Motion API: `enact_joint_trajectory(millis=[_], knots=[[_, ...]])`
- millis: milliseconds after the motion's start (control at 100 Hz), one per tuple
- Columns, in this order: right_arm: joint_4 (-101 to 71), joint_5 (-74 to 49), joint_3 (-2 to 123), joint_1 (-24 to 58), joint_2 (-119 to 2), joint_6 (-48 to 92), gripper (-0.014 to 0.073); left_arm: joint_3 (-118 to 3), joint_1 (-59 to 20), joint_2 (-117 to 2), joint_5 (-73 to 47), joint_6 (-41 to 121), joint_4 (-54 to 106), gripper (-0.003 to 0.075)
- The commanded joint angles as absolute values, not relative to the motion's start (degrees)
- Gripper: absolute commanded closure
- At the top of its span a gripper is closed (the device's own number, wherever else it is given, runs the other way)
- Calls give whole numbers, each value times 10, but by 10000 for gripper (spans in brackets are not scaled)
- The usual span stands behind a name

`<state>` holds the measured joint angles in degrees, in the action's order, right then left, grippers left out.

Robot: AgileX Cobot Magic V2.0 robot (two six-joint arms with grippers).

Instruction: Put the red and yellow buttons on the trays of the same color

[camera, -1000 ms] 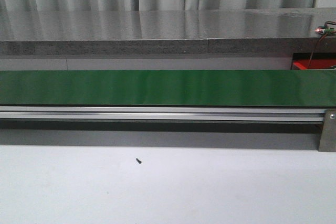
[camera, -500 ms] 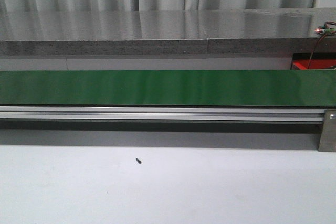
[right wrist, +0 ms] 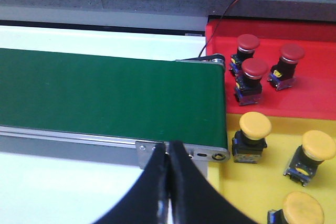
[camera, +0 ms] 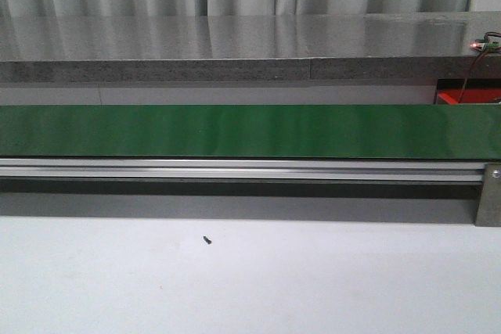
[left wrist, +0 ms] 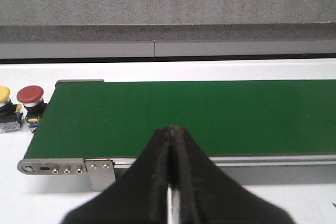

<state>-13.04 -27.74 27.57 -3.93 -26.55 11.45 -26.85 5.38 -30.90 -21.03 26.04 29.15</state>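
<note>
Nothing on the desk has moved since the earlier frame; the green belt still runs bare across the desk.

Both the left gripper and right gripper are closed on nothing. A red button and a yellow button wait just off the belt's end (tightly paired, so reaching for one risks knocking the other), well apart from the red tray and yellow tray, both already crowded.

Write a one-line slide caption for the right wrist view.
Closed right hand above the green conveyor belt, beside a red tray with three red buttons and a yellow tray with three yellow buttons.
</note>
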Motion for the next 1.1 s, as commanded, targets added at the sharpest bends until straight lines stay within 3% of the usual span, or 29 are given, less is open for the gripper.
enact_joint_trajectory(millis=[0,780,850,920,1090], knots=[[-136,-227,290,-38,-265,119,717,-315,69,-337,-185,251,304,740],[-136,-219,290,-38,-266,119,717,-554,293,-696,-311,229,328,715],[-136,-219,288,-38,-266,119,717,-580,308,-733,-335,229,328,655],[-136,-213,281,-38,-266,119,717,-606,318,-769,-351,229,328,545],[-145,-189,267,-38,-266,119,717,-671,323,-851,-365,228,328,97]])
